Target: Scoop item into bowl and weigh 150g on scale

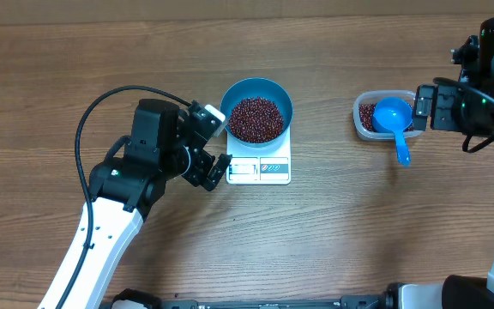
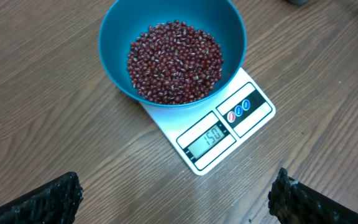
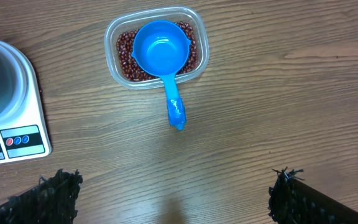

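Two hands show from overhead, both spread wide and holding nothing. The left hand (image 1: 220, 142) hangs just left of the scale (image 1: 260, 170), which lies near the middle of the tabletop (image 1: 333, 240). The bowl (image 1: 257, 87) stands on the scale, covering its far part, with the beans (image 1: 256, 120) heaped inside. Well to the right is a clear tub (image 1: 357, 116) with more beans in it and a blue scoop (image 1: 391, 115) resting on top — its handle pointing out over the near rim. The right hand (image 1: 418, 110) hovers at the tub's right side.

In the left wrist view, the two dark fingers (image 2: 48, 199) stand at the bottom corners, far apart, with bare wood between them. Beyond them the bowl sits on the scale, the beans covering its bottom in a loose mound. The display (image 2: 211, 135) reads 150.

In the right wrist view, this hand's fingers also stand wide apart at the bottom corners, over bare wood. Ahead, the scoop's cup lies in the tub on the beans and looks empty — its handle reaches over the rim above the tabletop. At the left edge are a corner of the scale, its buttons and a sliver of the bowl.
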### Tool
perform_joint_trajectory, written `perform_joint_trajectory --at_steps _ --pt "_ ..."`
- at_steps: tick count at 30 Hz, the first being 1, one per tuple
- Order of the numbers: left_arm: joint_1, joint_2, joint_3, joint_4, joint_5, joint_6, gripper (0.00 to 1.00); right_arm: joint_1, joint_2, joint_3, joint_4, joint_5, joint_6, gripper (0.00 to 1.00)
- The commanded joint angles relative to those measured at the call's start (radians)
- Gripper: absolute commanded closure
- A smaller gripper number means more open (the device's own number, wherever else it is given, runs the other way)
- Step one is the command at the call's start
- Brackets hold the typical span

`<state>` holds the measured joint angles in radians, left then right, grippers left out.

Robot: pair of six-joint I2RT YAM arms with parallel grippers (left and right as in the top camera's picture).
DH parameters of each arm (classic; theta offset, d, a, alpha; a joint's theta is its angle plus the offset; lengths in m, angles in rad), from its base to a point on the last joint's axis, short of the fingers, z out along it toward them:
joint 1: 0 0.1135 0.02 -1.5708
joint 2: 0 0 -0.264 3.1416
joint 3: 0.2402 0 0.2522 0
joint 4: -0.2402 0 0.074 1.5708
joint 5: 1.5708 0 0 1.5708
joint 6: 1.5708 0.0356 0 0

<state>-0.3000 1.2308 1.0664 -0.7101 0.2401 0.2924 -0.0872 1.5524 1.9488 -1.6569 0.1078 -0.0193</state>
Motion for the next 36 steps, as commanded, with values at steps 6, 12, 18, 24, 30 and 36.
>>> perform_joint_trajectory --at_steps 6,12,18,24,30,36 --pt "0.004 0.006 -0.010 0.003 -0.031 0.015 0.00 -0.004 -0.010 0.019 0.006 -0.009 -0.012 0.00" --pt "0.004 0.005 -0.010 -0.021 -0.030 0.015 0.00 -0.004 -0.010 0.019 0.006 -0.009 -0.012 0.00" --pt "0.004 0.002 -0.010 -0.082 -0.018 0.013 0.00 -0.004 -0.010 0.019 0.006 -0.009 -0.012 0.00" --pt "0.004 0.013 -0.011 -0.074 0.070 0.014 0.01 -0.004 -0.010 0.019 0.006 -0.009 -0.012 0.00" --pt "0.004 0.057 -0.020 -0.070 0.101 0.014 0.00 -0.004 -0.010 0.019 0.006 -0.009 -0.012 0.00" --pt "0.003 0.110 -0.048 -0.027 0.101 0.014 0.01 -0.004 -0.010 0.019 0.005 -0.009 -0.012 0.00"
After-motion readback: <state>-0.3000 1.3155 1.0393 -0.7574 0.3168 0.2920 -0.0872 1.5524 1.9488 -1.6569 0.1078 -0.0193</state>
